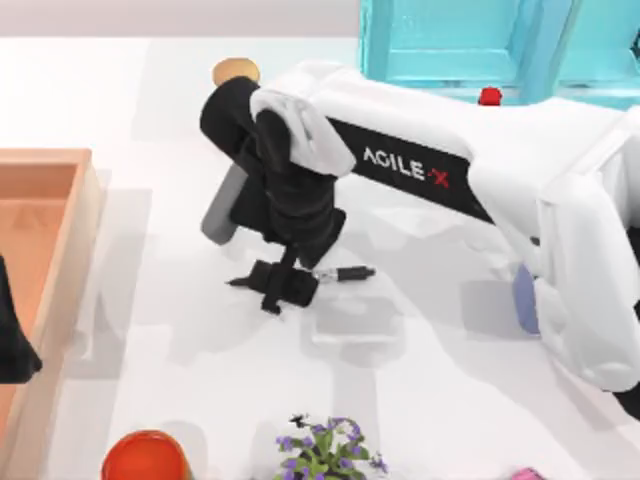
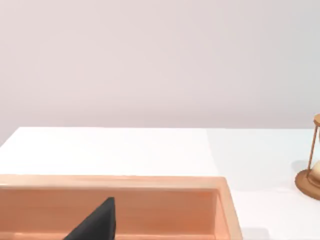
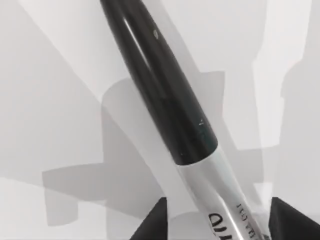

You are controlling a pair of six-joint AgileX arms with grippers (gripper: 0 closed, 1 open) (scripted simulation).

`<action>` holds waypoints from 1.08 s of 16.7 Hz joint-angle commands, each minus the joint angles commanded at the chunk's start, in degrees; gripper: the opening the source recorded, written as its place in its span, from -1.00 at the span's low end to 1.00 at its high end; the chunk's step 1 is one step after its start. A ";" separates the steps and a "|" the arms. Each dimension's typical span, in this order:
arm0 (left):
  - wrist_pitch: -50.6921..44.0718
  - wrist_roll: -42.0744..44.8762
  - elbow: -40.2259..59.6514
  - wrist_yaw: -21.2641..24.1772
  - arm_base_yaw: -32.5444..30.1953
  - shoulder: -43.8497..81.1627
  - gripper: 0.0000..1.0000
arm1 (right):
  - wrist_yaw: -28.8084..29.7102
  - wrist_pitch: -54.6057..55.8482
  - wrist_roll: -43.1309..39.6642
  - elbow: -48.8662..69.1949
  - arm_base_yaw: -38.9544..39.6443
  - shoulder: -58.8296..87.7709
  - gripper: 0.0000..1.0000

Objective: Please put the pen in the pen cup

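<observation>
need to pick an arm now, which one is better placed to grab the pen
Right. The right gripper is down over the pen on the table, a finger on each side. The left gripper sits over the wooden tray at the left edge.

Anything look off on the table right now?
Nothing stands out. The pen lies flat on the white table under the right gripper, whose fingers flank it. The left gripper sits over the wooden tray.

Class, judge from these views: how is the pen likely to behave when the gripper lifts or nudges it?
The pen looks rigid, so it probably won't bend. Its round, glossy barrel may roll or slip between the right gripper fingers. Slim, it is probably light; lying on the table, it can't tip.
</observation>
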 joint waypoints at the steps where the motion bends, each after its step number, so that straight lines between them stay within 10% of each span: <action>1: 0.00 0.00 0.00 0.00 0.00 0.00 1.00 | 0.00 0.00 0.00 0.00 0.00 0.00 -1.00; 18: 0.00 0.00 0.00 0.00 0.00 0.00 1.00 | -2.17 -19.51 17.01 -12.22 15.92 -31.16 -1.00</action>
